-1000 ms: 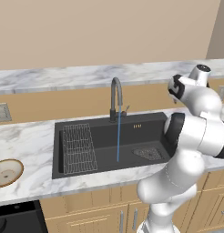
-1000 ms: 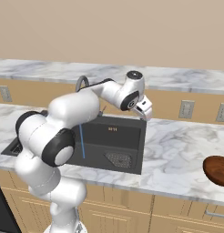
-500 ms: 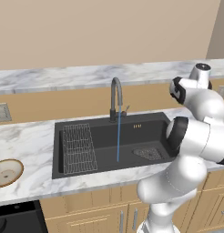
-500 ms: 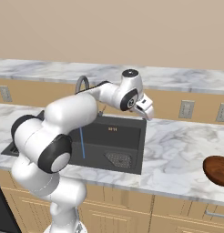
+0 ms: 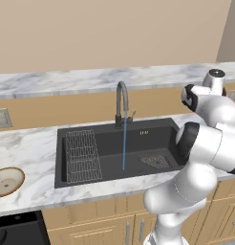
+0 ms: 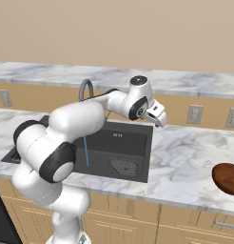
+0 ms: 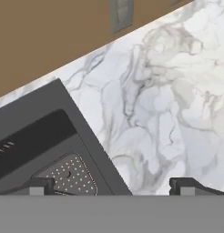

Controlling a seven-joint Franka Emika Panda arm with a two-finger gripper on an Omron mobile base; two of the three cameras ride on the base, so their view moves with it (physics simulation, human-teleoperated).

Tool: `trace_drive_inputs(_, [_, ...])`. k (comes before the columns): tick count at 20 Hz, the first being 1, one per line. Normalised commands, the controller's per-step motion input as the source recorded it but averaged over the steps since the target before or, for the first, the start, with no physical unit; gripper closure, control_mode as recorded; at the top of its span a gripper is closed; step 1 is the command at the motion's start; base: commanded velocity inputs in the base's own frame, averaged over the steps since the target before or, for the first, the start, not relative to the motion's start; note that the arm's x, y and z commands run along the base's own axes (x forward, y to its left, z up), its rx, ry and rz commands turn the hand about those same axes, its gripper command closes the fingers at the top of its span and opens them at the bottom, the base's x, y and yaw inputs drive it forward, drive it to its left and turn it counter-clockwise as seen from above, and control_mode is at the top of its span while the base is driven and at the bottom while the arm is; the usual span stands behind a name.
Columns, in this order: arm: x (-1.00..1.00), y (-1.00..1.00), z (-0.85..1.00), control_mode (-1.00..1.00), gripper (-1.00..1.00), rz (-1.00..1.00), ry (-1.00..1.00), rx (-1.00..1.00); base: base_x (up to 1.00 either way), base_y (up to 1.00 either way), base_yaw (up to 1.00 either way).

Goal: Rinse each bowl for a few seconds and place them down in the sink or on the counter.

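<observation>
Altogether two bowls – tan one (image 5: 8, 181), reddish-brown one (image 6: 227, 178) – one sink (image 5: 153, 136), hand (image 6: 158, 118) spread, empty.

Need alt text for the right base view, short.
A white robot arm reaches over a black sink, its open, empty claw above the sink's right edge, where the white marble counter begins. A thin stream of water runs from the dark tap, and a reddish-brown bowl sits on the counter at far right.
</observation>
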Motion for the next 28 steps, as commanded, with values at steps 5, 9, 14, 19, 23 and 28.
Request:
trace_drive_inputs(5, [-0.07,-0.26,0.10,-1.00,-1.00,0.04,0.00,-0.09,0.00,0.00,0.00])
trace_drive_inputs(9, [-0.24,-0.28,0.08,-1.00,-1.00,0.04,0.02,-0.11,0.00,0.00,0.00])
trace_drive_inputs(14, [-0.26,-0.17,-0.02,-1.00,-1.00,0.05,-0.01,-0.11,0.00,0.00,0.00])
trace_drive_inputs(19, [-0.18,-0.13,-0.03,-1.00,-1.00,0.08,-0.01,-0.11,0.00,0.00,0.00])
trace_drive_inputs(23, [-0.21,-0.15,0.18,-1.00,-1.00,0.00,0.01,-0.05,0.00,0.00,0.00])
trace_drive_inputs(28, [-0.18,-0.17,0.16,-1.00,-1.00,-0.02,0.02,-0.04,0.00,0.00,0.00])
